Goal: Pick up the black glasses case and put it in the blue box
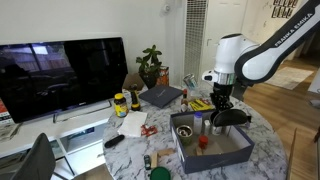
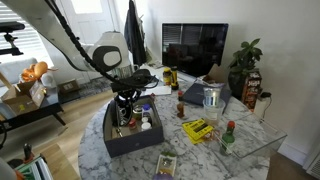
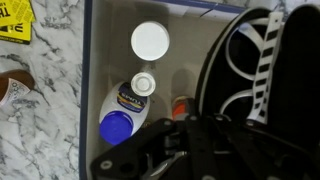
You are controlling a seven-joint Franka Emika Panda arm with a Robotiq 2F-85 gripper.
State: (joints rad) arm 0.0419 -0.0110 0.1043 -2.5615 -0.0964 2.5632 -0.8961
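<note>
Wrist view: the gripper [image 3: 195, 150] is a dark, out-of-focus mass along the bottom edge, and I cannot tell how its jaws stand. The label on the white-capped bottle [image 3: 136, 96] is too blurred to read. The blue box [image 3: 88, 70] shows only two walls and part of its floor; the rest is out of frame. The striped black-and-white object [image 3: 262, 60] lies clear of the right edge. In the second exterior view I cannot separate the black glasses case from the gripper's dark shape.
</note>
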